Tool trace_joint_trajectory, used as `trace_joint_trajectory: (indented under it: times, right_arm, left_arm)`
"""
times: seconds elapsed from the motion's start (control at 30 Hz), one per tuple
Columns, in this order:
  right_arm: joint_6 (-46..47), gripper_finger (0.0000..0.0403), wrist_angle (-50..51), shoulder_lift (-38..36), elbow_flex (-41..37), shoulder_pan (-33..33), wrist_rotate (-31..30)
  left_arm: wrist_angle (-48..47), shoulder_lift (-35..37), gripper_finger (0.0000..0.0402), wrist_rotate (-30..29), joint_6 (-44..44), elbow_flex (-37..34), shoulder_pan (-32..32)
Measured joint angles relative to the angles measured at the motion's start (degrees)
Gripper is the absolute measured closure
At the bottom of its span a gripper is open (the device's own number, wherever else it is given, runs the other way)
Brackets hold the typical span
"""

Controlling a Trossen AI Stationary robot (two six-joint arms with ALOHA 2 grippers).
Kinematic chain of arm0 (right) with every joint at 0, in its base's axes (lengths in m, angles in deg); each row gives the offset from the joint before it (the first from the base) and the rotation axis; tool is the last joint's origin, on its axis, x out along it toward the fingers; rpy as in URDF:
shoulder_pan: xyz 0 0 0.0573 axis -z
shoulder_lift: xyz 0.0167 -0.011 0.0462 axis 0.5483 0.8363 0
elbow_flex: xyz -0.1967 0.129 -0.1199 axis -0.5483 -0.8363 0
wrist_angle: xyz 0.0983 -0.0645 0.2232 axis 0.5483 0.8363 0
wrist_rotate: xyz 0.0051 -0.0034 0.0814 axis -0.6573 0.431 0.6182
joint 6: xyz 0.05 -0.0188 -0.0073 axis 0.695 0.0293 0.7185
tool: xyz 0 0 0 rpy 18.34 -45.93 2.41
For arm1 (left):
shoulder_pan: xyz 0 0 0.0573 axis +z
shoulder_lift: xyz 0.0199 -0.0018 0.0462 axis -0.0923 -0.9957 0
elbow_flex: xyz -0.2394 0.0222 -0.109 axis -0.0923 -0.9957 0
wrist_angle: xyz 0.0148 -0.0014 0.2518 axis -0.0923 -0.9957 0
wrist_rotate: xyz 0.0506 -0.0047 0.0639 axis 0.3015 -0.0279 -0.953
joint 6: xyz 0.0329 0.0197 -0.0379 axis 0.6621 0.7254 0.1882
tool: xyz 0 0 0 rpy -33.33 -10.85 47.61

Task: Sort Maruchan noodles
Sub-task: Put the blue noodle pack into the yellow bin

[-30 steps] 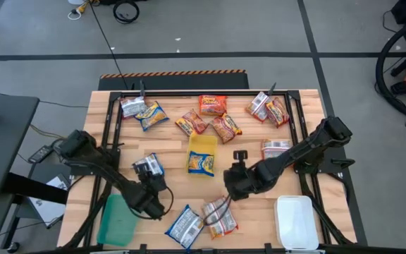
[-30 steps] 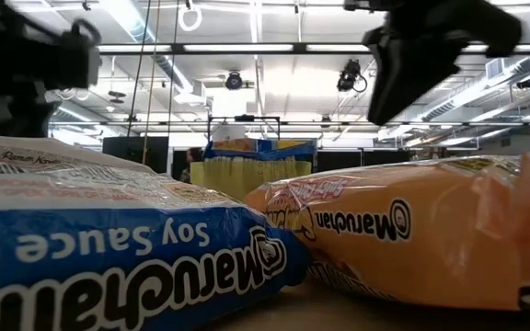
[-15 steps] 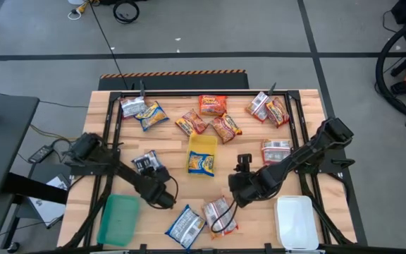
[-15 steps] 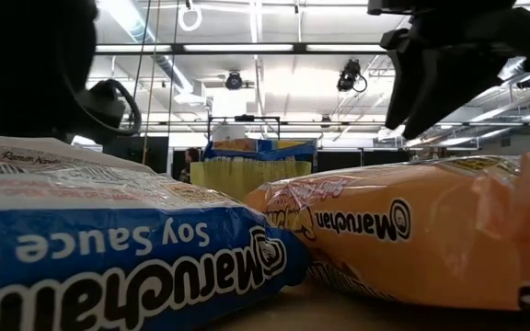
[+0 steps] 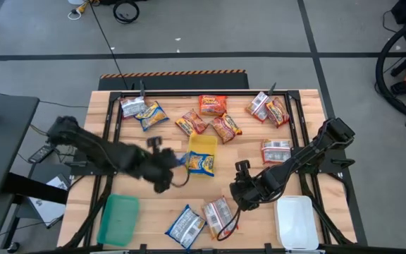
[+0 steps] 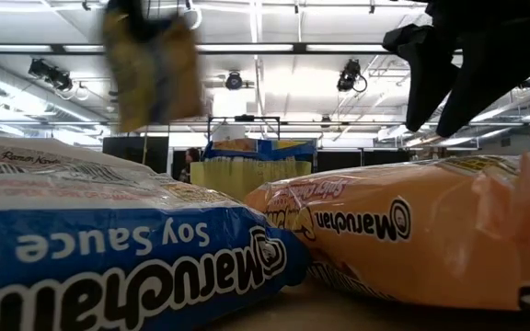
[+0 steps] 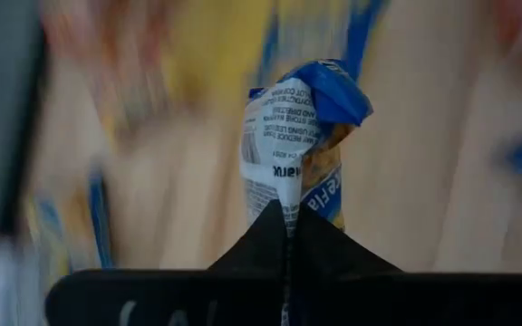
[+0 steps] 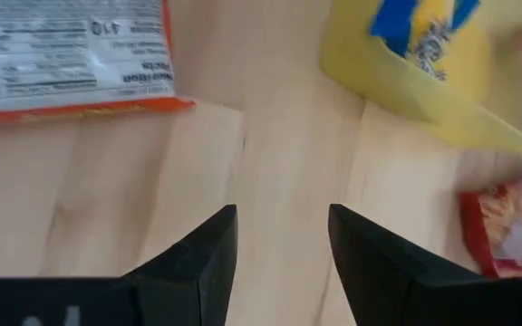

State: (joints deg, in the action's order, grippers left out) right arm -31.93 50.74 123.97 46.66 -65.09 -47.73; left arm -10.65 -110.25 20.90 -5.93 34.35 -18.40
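Note:
A blue-and-yellow Maruchan noodle packet [image 7: 297, 136] is in my left gripper [image 7: 288, 231], which is shut on it above the table's middle [image 5: 169, 168], just left of the yellow tray [image 5: 203, 141]. In the low view the packet [image 6: 150, 64] hangs high in the air. My right gripper [image 5: 242, 197] hovers open over bare wood [image 8: 279, 235], right of an orange-and-silver packet [image 5: 219, 215]. Several more packets lie flat along the far side, and one blue-and-yellow packet [image 5: 201, 164] lies in the yellow tray. My left gripper pinches a crumpled end of the packet [image 7: 284, 195] between its two shut fingers. The rest of the packet sticks out beyond the fingertips. The packet is lifted clear of the table and hangs tilted.
A green tray [image 5: 118, 219] sits at the near left and a white tray [image 5: 296, 222] at the near right. A blue packet [image 5: 186, 224] lies near the front edge, a silver-white packet [image 5: 276, 149] at the right. A black frame borders the table.
My left gripper has shut on the blue-and-yellow packet that lay left of the yellow tray, lifted it clear and swung it toward the table's far right, toward that tray. My right gripper has moved a little toward the near edge.

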Motion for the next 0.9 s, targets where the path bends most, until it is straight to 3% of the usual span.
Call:
trace_joint_trajectory:
  times: [0.17,0.27,0.37,0.5,0.67,0.9]
  right_arm:
    - [-0.31,0.0223,0.22,-0.94,-0.02,-0.02,0.42]
    - [1.20,0.0224,0.45,-1.23,-0.02,-0.04,0.94]
    - [3.18,0.0224,1.18,-1.40,-0.02,-0.71,1.34]
    - [4.73,0.0224,2.55,-1.40,-0.02,-1.84,1.43]
    - [4.66,0.0224,2.48,-1.40,-0.02,-2.32,1.22]
    - [3.68,0.0224,2.33,-1.40,-0.02,-2.07,0.64]
  left_arm:
    - [18.38,2.26,0.0389,-0.25,25.50,0.76,7.23]
    - [24.59,-0.41,0.0390,5.71,33.66,0.76,11.85]
    - [24.71,-4.62,0.0390,9.98,36.05,0.70,15.38]
    - [21.67,-10.22,0.0390,11.35,36.36,0.63,18.17]
    - [23.01,-14.61,0.0389,18.97,36.40,0.63,19.45]
    - [17.99,-16.51,0.0385,20.04,33.22,0.63,19.38]
